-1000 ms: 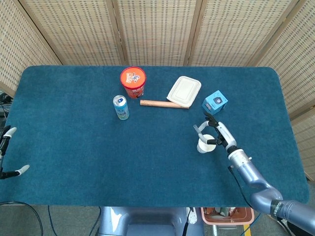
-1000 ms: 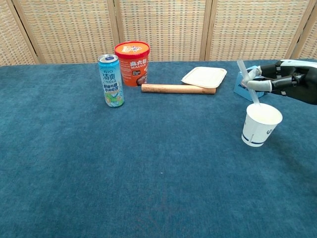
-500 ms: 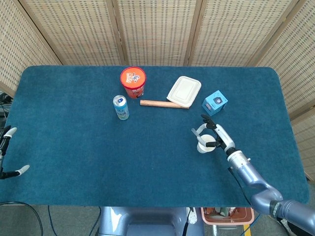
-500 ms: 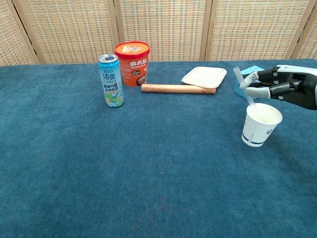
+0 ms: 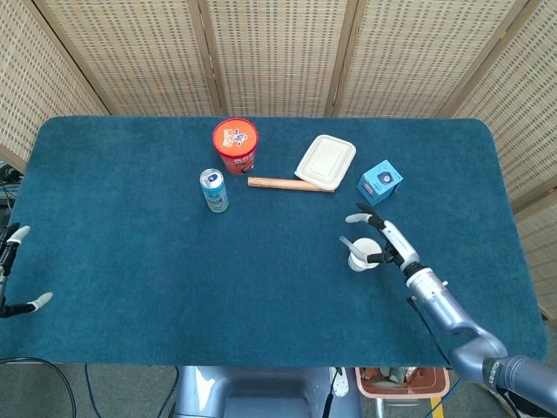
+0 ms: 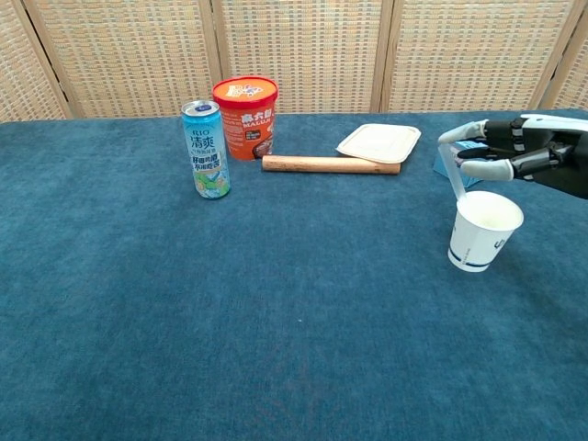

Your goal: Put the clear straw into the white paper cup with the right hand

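The white paper cup (image 5: pixel 360 259) (image 6: pixel 483 230) stands upright on the blue table's right side. The clear straw (image 6: pixel 451 175) (image 5: pixel 347 245) stands in the cup, leaning out over its left rim. My right hand (image 5: pixel 384 239) (image 6: pixel 501 152) hovers just above and to the right of the cup, fingers spread, touching neither straw nor cup as far as I can see. My left hand (image 5: pixel 12 270) shows only at the far left edge of the head view, off the table, fingers apart and holding nothing.
A blue box (image 5: pixel 379 181) sits just behind the cup. Further back lie a white lidded container (image 5: pixel 325 161), a wooden roller (image 5: pixel 283 183), an orange tub (image 5: pixel 235 144) and a drink can (image 5: pixel 214 190). Woven screens stand behind the table.
My right hand has spread its fingers and let go of the straw, which now leans in the cup by itself. The hand has stayed in nearly the same place.
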`<state>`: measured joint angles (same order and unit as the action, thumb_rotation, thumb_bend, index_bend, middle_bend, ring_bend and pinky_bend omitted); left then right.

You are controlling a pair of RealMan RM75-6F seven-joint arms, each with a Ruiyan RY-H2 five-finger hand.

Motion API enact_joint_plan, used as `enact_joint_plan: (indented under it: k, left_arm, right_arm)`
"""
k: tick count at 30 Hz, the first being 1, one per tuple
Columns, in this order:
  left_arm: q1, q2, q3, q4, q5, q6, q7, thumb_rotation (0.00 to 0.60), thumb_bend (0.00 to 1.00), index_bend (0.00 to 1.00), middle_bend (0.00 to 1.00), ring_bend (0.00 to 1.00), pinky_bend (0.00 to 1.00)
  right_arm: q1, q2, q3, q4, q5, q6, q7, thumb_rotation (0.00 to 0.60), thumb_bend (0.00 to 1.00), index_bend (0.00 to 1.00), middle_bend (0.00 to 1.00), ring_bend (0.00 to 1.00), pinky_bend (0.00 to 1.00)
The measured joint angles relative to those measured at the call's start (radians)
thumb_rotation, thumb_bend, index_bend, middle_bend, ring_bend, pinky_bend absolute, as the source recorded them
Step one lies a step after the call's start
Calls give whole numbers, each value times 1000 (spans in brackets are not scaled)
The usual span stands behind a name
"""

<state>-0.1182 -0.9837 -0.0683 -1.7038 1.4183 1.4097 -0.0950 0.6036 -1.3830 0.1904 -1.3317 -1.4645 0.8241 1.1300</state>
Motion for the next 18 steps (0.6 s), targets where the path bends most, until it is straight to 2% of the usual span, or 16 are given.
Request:
enact_joint_plan:
  k: [3, 9, 12, 18]
  left_arm:
    - [1, 0, 1, 1, 0, 2, 0, 600, 59, 0, 0, 0, 0]
    - [5, -4, 6, 4, 8, 7, 6, 600, 60, 0, 0, 0, 0]
    - [9, -7, 8, 5, 12, 15, 7, 600, 60, 0, 0, 0, 0]
    - [23, -15, 12, 8, 25, 45, 10, 600, 60, 0, 0, 0, 0]
  right_arm:
    - [-6, 25, -12, -18, -32, 33, -13, 600, 334, 30, 0, 0, 0]
    - [-37, 93, -49, -51, -114, 134, -131, 600, 204, 0, 0, 0, 0]
    - [-63, 121, -68, -56, -150, 195, -249, 600, 139, 0, 0, 0, 0]
    - [-156, 154, -103, -53, -209, 374, -581, 600, 12, 0, 0, 0, 0]
